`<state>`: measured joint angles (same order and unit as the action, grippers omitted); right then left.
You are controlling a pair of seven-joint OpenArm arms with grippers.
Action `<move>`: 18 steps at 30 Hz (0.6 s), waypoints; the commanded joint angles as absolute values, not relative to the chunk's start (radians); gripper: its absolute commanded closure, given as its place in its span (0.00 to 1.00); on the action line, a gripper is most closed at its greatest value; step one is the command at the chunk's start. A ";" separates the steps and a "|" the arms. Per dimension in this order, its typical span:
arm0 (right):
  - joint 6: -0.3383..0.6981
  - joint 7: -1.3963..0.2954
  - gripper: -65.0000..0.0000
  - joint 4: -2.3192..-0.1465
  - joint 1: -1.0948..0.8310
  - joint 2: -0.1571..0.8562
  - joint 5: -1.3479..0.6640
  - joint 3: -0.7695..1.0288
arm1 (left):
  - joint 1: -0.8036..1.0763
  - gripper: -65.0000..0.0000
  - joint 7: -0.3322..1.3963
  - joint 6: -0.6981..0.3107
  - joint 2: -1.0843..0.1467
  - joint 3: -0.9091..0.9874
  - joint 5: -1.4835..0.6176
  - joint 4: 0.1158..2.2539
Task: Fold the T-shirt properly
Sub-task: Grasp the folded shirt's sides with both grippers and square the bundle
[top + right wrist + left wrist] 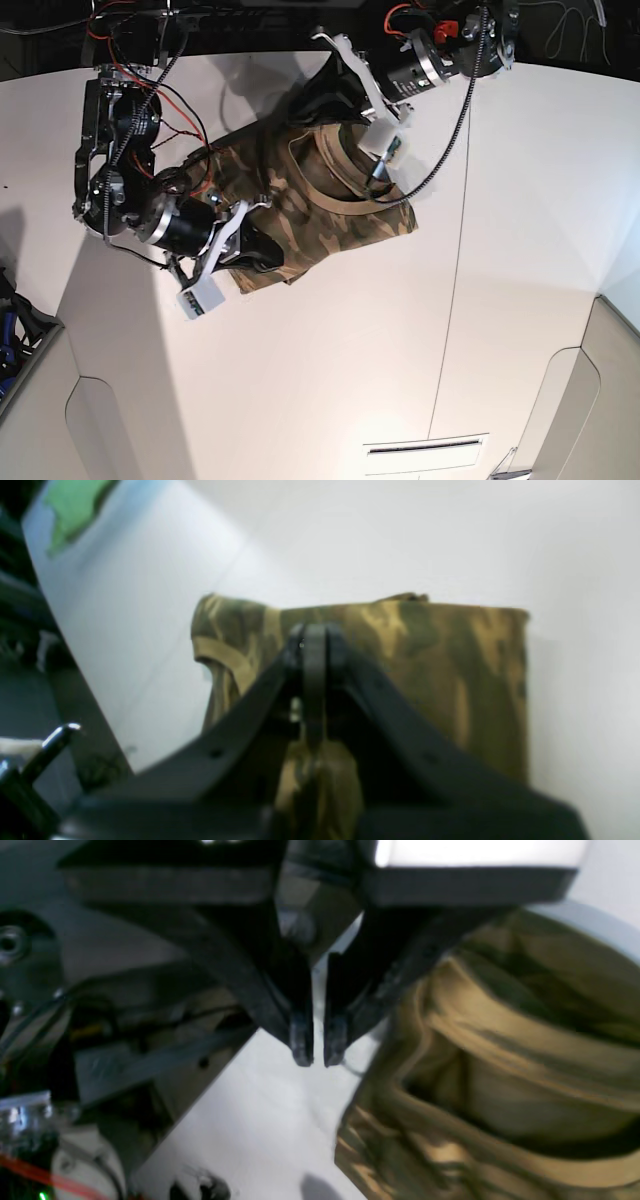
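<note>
Base view: the T-shirt (330, 220) lies folded into a roughly rectangular bundle near the top middle of the white table (330, 380), a smooth matte surface crossed by thin seam lines. The cloth is soft and wrinkled, printed in camouflage patches of brown, tan, olive and dark green, with a ribbed olive-tan collar (345, 205) curving across the upper layer. The right gripper (262, 250), black with a white housing, moves well above the shirt's lower-left edge in this view; the left gripper (372, 180) hangs over the collar area at the upper right of the bundle. Right wrist view: the right gripper (314, 639) shows two black, tapered fingers pressed together at the tips, with no gap visible; the camouflage cloth (430, 670) lies flat beyond them with a straight far edge and a rounded, folded corner on the left. Cloth also shows beneath the fingers, but whether any is pinched cannot be told. Left wrist view: the left gripper (318, 1047) has two dark wedge-shaped fingers standing a narrow slit apart, nothing between the tips, over bare white table (260, 1120). The shirt (500, 1080) bunches in thick rolled folds just beside the tips, on the right of this view.
</note>
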<state>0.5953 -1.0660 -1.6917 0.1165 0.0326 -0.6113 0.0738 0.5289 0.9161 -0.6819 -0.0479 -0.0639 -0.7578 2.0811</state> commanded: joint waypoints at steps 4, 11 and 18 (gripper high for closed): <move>0.599 -0.997 1.00 -1.683 0.158 0.033 -0.560 0.017 | 0.485 0.93 0.811 -0.683 -0.047 -0.110 -0.702 2.035; 0.598 -0.863 1.00 -1.588 0.162 0.037 -0.458 0.009 | 0.385 0.93 0.782 -0.620 -0.047 -0.110 -0.611 1.882; 0.590 -0.841 1.00 -1.375 0.264 0.056 -0.433 0.009 | 0.364 0.93 0.803 -0.613 -0.055 -0.030 -0.534 1.846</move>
